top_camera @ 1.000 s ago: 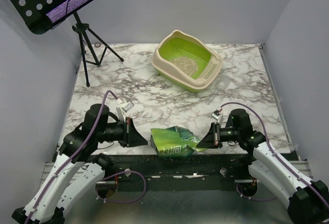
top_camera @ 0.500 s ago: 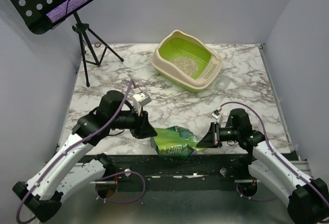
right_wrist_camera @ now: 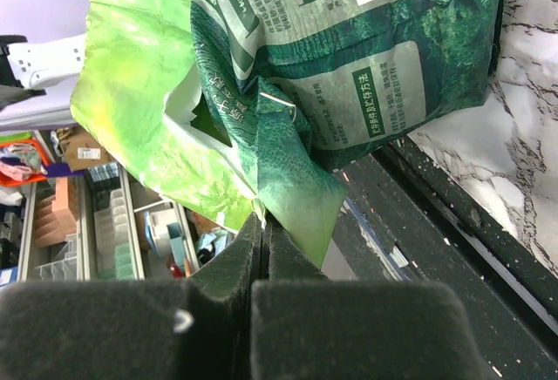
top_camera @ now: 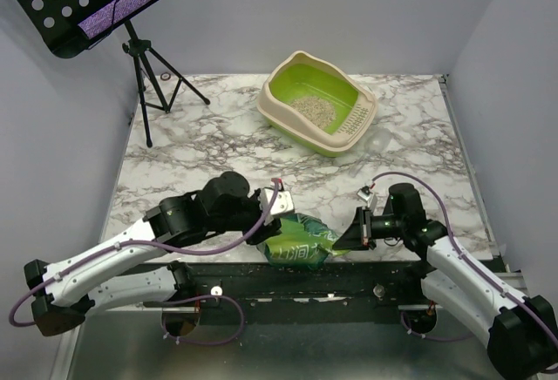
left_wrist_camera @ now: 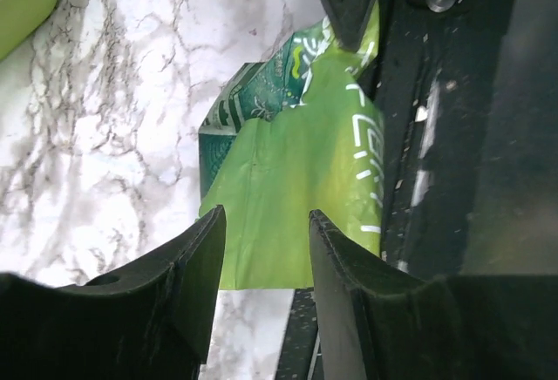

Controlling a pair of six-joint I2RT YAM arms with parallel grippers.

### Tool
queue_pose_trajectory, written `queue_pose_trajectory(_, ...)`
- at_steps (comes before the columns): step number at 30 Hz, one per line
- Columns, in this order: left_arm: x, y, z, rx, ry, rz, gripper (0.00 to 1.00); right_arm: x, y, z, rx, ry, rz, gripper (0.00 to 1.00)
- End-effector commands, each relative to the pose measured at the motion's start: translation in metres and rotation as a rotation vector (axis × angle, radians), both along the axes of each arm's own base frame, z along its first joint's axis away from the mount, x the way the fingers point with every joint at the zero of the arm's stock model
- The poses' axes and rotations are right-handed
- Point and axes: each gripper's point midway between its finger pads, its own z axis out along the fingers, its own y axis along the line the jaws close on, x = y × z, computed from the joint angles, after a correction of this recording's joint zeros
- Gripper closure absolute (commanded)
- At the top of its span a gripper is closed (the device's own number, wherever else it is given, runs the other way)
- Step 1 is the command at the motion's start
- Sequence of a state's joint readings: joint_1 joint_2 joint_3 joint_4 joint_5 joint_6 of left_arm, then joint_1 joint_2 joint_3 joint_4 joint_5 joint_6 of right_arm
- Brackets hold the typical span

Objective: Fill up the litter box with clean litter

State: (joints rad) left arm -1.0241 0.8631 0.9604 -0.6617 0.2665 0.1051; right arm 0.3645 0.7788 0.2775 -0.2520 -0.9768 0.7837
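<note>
While grey walls (top_camera: 349, 14) enclose the marble-patterned desk (top_camera: 218, 158), the right claw (right_wrist_camera: 262, 223) pinches the green litter bag (top_camera: 301, 247); the left claw (left_wrist_camera: 266, 223) stands half open over it.

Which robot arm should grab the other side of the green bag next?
Left, probably. The left gripper is open and empty, and its jaws point at the free end of the green bag. The right gripper is shut on the bag's opposite corner, so it is busy holding.
</note>
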Motion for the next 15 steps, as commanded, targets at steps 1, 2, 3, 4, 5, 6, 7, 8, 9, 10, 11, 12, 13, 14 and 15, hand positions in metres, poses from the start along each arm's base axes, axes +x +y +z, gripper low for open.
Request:
queue_pose_trajectory(1, 0.014, -0.006, -0.021, 0.124, -0.202, -0.013, 0.48, 0.01, -0.003, -0.008, -0.043, -0.026, -0.033, 1.0)
queue_pose_trajectory(2, 0.011, -0.007, -0.026, 0.146, -0.225, -0.029, 0.47, 0.01, -0.002, -0.009, -0.043, -0.023, -0.032, 1.0)
queue_pose_trajectory(3, 0.011, -0.009, -0.028, 0.163, -0.255, -0.026, 0.46, 0.01, -0.002, -0.01, -0.044, -0.022, -0.03, 1.0)
queue_pose_trajectory(4, 0.01, -0.011, -0.027, 0.16, -0.281, -0.035, 0.45, 0.01, -0.002, -0.01, -0.042, -0.021, -0.029, 0.99)
queue_pose_trajectory(5, 0.009, -0.013, -0.024, 0.148, -0.296, -0.044, 0.44, 0.01, -0.002, -0.01, -0.043, -0.02, -0.029, 1.0)
queue_pose_trajectory(6, 0.008, -0.015, -0.022, 0.137, -0.305, -0.053, 0.43, 0.01, -0.002, -0.01, -0.041, -0.022, -0.028, 1.0)
queue_pose_trajectory(7, 0.006, -0.017, -0.019, 0.123, -0.308, -0.062, 0.42, 0.01, -0.002, -0.011, -0.043, -0.021, -0.029, 1.0)
queue_pose_trajectory(8, 0.005, -0.017, -0.018, 0.12, -0.307, -0.069, 0.41, 0.01, -0.002, -0.01, -0.042, -0.022, -0.027, 0.99)
queue_pose_trajectory(9, 0.003, -0.018, -0.017, 0.119, -0.302, -0.082, 0.4, 0.01, -0.002, -0.01, -0.041, -0.022, -0.026, 1.0)
queue_pose_trajectory(10, 0.001, -0.02, -0.015, 0.113, -0.295, -0.091, 0.39, 0.01, -0.002, -0.01, -0.041, -0.023, -0.025, 1.0)
queue_pose_trajectory(11, 0.0, -0.022, -0.016, 0.117, -0.284, -0.1, 0.38, 0.01, -0.002, -0.011, -0.043, -0.025, -0.026, 0.99)
queue_pose_trajectory(12, -0.002, -0.023, -0.016, 0.12, -0.275, -0.105, 0.37, 0.01, -0.002, -0.011, -0.043, -0.022, -0.026, 0.99)
queue_pose_trajectory(13, -0.007, -0.027, -0.016, 0.116, -0.254, -0.13, 0.37, 0.01, -0.002, -0.011, -0.042, -0.024, -0.024, 1.0)
queue_pose_trajectory(14, -0.011, -0.03, -0.016, 0.115, -0.237, -0.151, 0.36, 0.009, -0.002, -0.012, -0.044, -0.02, -0.024, 1.0)
queue_pose_trajectory(15, -0.014, -0.033, -0.014, 0.106, -0.225, -0.161, 0.36, 0.009, -0.003, -0.013, -0.047, -0.022, -0.025, 1.0)
